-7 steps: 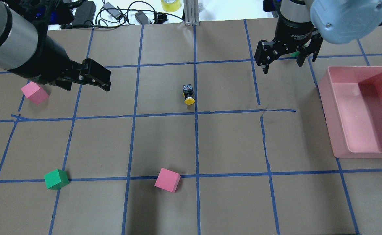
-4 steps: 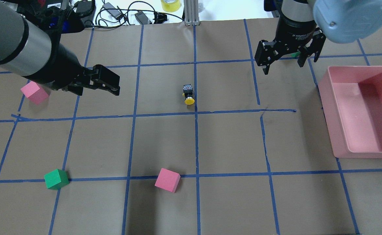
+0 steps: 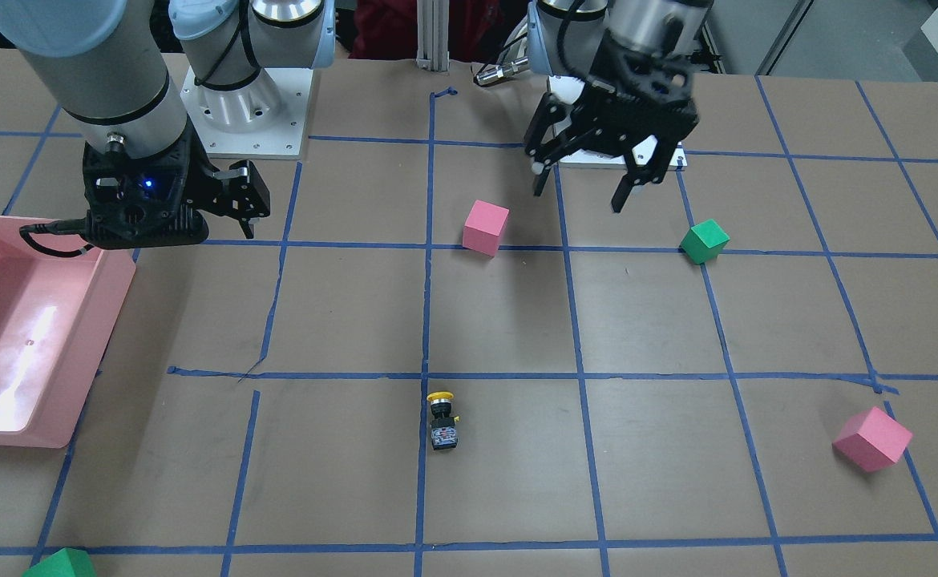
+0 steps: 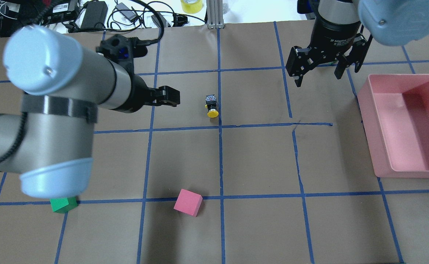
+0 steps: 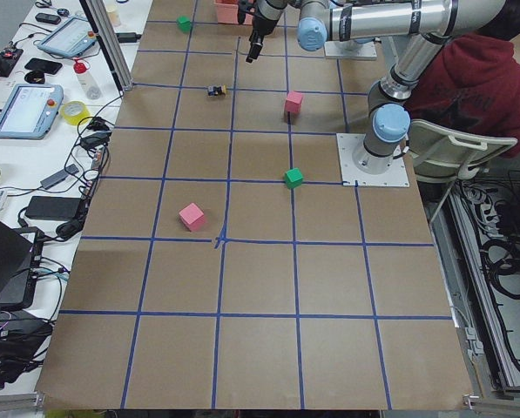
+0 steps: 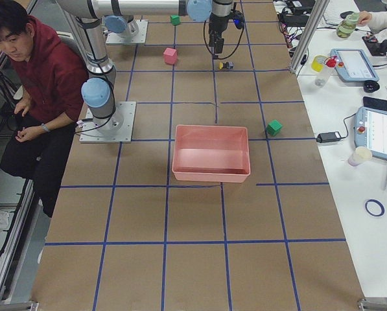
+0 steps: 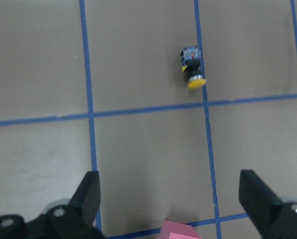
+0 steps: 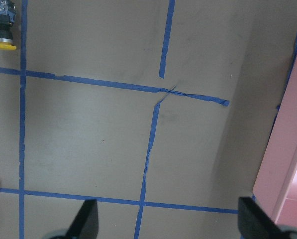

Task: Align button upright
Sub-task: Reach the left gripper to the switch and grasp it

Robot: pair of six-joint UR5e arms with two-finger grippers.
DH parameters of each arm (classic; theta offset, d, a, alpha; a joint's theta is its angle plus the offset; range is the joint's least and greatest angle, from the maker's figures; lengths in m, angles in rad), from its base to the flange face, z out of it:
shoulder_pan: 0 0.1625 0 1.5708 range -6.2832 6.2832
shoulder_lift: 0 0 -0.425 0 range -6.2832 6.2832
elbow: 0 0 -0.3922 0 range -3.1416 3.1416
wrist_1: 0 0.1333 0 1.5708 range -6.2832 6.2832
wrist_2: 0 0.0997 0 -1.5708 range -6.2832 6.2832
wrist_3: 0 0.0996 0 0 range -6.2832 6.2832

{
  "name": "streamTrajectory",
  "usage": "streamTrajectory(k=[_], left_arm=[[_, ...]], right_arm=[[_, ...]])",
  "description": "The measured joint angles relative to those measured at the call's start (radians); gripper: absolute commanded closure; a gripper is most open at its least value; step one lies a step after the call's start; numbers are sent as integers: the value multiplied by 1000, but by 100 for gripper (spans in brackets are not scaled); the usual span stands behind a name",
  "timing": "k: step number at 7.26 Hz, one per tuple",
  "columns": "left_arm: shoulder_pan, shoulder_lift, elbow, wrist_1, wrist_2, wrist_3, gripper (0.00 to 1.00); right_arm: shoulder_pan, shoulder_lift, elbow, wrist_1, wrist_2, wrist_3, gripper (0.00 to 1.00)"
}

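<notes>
button down, arm closing in: the button [image 4: 211, 106] lies tipped on its side on the brown paper, just beside the centre tape line [image 4: 220, 157]. its yellow cap points back toward the robot and its contact block points away. it is not yet upright, and nothing touches it.

the left gripper [image 3: 577, 197] hovers above the table with its fingers spread wide and nothing between them. it is well apart from the button, nearer a pink cube [image 3: 486, 227]. in the left wrist view the button sits far ahead of the fingertips and a little right of the midline. the right gripper [image 4: 317, 80] hangs off to the side, likewise spread and empty.

the step in hand looks like the approach. done well, it would bring the left gripper forward and slightly right until the button lies centred between the fingers. their spread already runs across the button's length, so they could come down either side of the black body, not the rounded cap. a firm hold there should allow a clean quarter turn onto the flat base.
</notes>
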Motion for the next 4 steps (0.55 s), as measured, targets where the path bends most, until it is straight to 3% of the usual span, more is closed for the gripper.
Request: streamTrajectory(k=[2, 4], left_arm=[[-97, -129, -95, 330, 93, -89, 0], [-122, -279, -115, 583, 117, -107, 0]], right_arm=[[-1, -6, -6, 0, -1, 2, 0], [3, -10, -22, 0, 0, 2, 0]])
